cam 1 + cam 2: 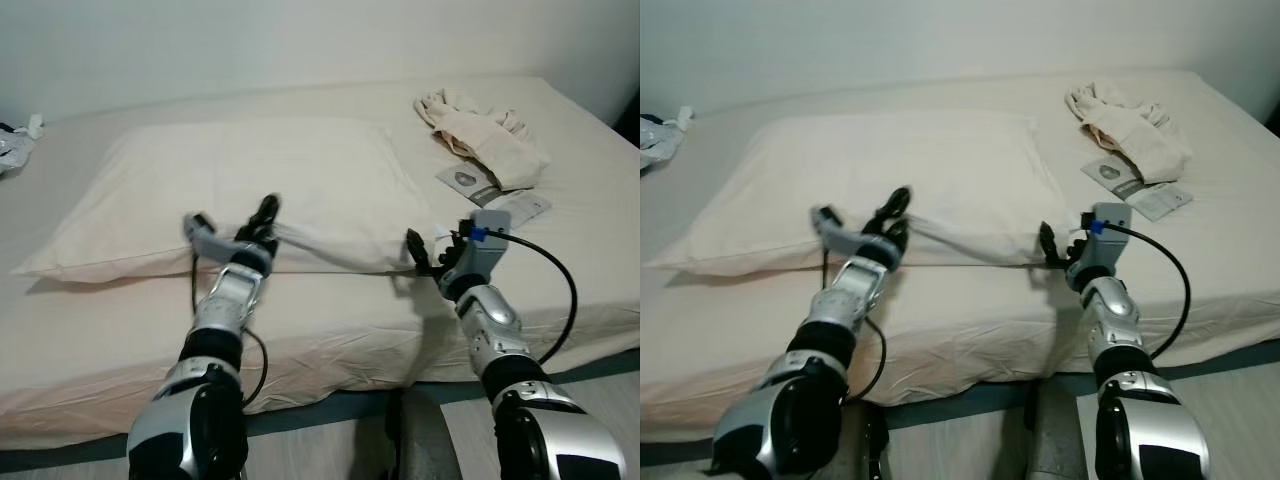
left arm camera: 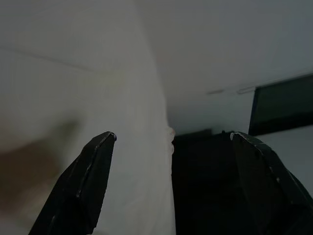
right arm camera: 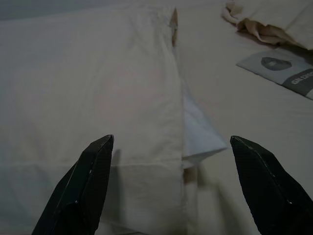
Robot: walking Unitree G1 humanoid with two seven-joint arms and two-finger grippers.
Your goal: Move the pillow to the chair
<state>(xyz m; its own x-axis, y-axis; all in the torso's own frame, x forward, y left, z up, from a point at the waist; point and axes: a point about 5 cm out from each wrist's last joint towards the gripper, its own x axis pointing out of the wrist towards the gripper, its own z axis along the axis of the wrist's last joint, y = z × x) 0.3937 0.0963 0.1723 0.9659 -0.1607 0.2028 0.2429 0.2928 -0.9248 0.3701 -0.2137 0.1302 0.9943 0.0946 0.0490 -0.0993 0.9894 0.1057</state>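
Pillow (image 1: 240,195) lying across your bed (image 1: 90,330) near its front edge, leaflet (image 1: 495,195) lettering unreadable, left gripper (image 1: 262,222) spread wide on pillow's front edge, right gripper (image 1: 425,250) spread wide at its corner, holding nothing.

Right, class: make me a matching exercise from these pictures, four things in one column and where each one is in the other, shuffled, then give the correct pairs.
Things
1. pillow
2. bundled cream cloth
3. left gripper
4. right gripper

Places
A. at the pillow's near right corner, fingers open
B. far right of the bed, by grey leaflets
C. flat across the middle of the bed
D. over the pillow's near edge, fingers open

Pairs: 1-C, 2-B, 3-D, 4-A
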